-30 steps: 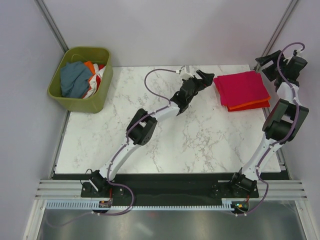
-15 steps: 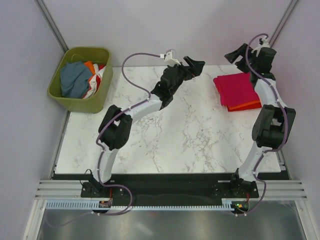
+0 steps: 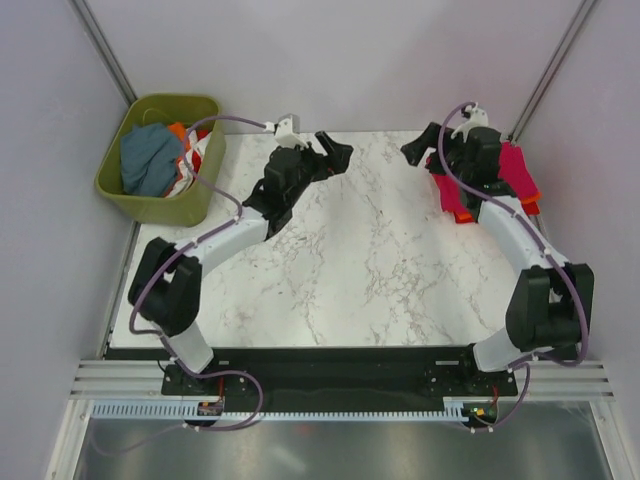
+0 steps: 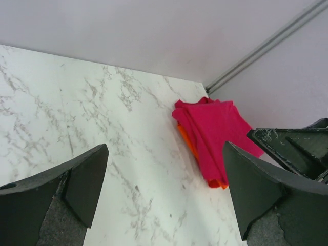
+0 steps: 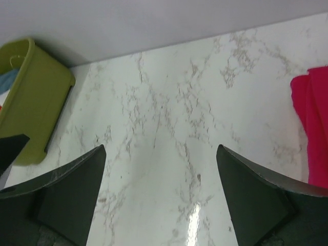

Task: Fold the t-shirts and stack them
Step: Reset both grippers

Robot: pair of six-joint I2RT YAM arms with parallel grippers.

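A folded stack of t-shirts, magenta-pink (image 3: 518, 168) on top of orange (image 3: 462, 214), lies at the table's far right, partly hidden by my right arm. In the left wrist view the magenta shirt (image 4: 218, 130) covers the orange one (image 4: 186, 143). My left gripper (image 3: 337, 148) is open and empty above the far middle of the table, left of the stack; its open fingers also frame bare marble in its wrist view (image 4: 166, 189). My right gripper (image 3: 418, 142) is open and empty just left of the stack, over bare marble (image 5: 161, 189). The magenta edge shows at right (image 5: 313, 128).
An olive-green basket (image 3: 118, 190) stands on the table's far left corner, holding a blue-grey cloth (image 3: 148, 158) and orange and white-red cloth (image 3: 190, 150). The basket also shows in the right wrist view (image 5: 36, 97). Grey walls stand close behind the table.
Both arms swung left. My left gripper moved away from the stack toward the far middle. My right gripper came from the far right corner across the stack. Both stayed open.
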